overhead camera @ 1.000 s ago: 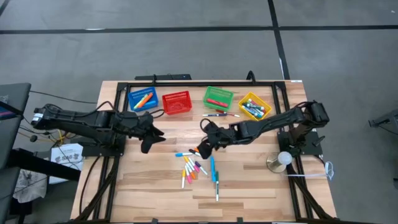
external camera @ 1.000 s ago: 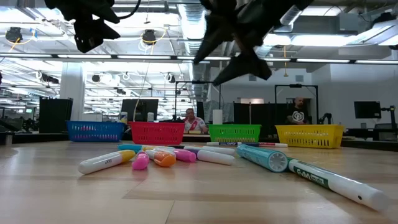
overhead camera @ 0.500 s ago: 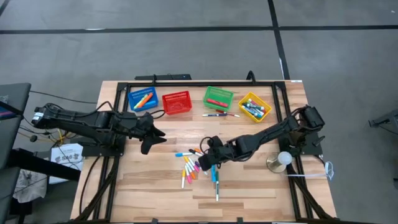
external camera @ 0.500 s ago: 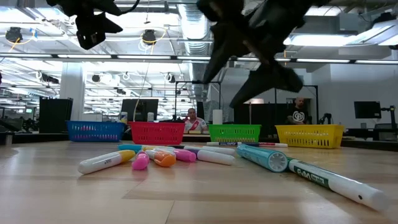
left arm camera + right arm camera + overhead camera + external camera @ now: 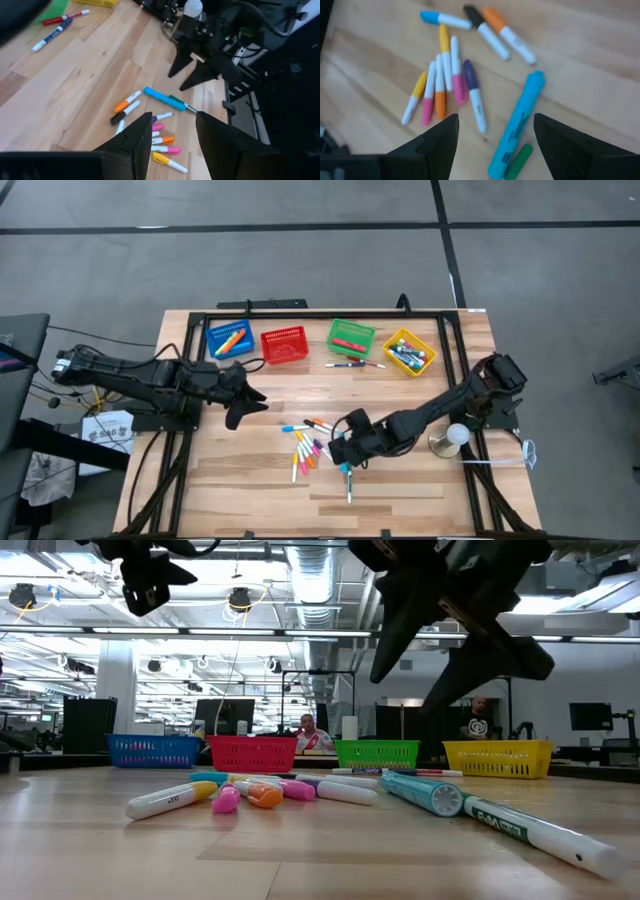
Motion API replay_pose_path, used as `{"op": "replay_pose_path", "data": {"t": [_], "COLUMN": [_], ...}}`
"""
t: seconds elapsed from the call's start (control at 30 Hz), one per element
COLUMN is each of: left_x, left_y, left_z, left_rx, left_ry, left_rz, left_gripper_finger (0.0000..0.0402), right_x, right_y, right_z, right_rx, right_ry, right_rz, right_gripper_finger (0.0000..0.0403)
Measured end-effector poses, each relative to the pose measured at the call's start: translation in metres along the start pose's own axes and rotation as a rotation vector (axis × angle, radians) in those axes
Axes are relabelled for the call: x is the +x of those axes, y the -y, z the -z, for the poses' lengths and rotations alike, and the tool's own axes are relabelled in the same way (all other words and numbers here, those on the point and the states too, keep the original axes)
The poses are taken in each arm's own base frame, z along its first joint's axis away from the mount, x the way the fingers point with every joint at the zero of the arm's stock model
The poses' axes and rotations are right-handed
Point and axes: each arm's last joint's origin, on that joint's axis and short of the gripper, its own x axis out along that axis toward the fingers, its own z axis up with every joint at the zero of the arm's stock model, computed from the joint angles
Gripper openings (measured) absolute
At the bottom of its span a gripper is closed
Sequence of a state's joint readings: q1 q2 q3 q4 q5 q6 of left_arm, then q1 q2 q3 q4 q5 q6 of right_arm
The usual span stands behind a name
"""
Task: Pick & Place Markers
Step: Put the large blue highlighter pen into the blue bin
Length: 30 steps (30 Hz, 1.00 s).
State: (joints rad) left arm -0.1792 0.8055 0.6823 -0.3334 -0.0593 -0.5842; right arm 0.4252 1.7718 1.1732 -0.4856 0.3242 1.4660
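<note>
Several markers [image 5: 312,444] lie loose in a cluster on the wooden table, white-bodied with blue, pink, orange, yellow and purple caps. A thick blue marker [image 5: 516,125] and a green one [image 5: 519,161] lie at the cluster's right. My right gripper [image 5: 344,452] is open and empty, hovering over the blue marker; in its wrist view [image 5: 496,120] the fingers stand on either side of that marker, above it. My left gripper [image 5: 246,411] is open and empty, held above the table left of the cluster.
Four small mesh baskets stand in a row at the far side: blue [image 5: 230,338], red [image 5: 284,345], green [image 5: 351,337] and yellow [image 5: 409,351], some holding markers. A few markers [image 5: 355,364] lie in front of the green basket. A round lamp-like object [image 5: 452,438] stands at the right.
My right gripper has moved from the table's middle toward the near edge and down, coming over the blue marker at the right of the cluster. It has stayed open. The markers have not moved.
</note>
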Motion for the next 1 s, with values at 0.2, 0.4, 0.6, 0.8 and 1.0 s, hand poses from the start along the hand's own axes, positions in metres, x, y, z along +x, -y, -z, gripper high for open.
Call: {"op": "replay_pose_path", "data": {"t": [0.2,0.4,0.6,0.8,1.0], "left_x": [0.000,0.000,0.000,-0.001,-0.001], "left_y": [0.004,0.005,0.006,0.007,0.007], "left_z": [0.001,0.001,0.001,-0.001,-0.001], "left_rx": [0.004,0.007,0.006,0.005,0.008], "left_ry": [-0.002,0.000,0.009,0.023,0.024], "left_rz": [0.023,0.032,0.038,0.047,0.047], "left_gripper_finger": [0.0151,0.0151,0.0151,0.0151,0.0151], "right_x": [-0.001,0.007,0.024,0.032,0.042], "right_y": [0.001,0.002,0.004,0.007,0.008], "right_z": [0.000,0.007,0.028,0.038,0.038], "right_rx": [-0.017,-0.052,-0.056,-0.049,-0.045], "right_ry": [0.093,0.147,0.133,0.112,0.106], "right_rz": [0.017,0.038,0.062,0.080,0.092], "right_gripper_finger": [0.0249,0.0249,0.0249,0.0249,0.0249]}}
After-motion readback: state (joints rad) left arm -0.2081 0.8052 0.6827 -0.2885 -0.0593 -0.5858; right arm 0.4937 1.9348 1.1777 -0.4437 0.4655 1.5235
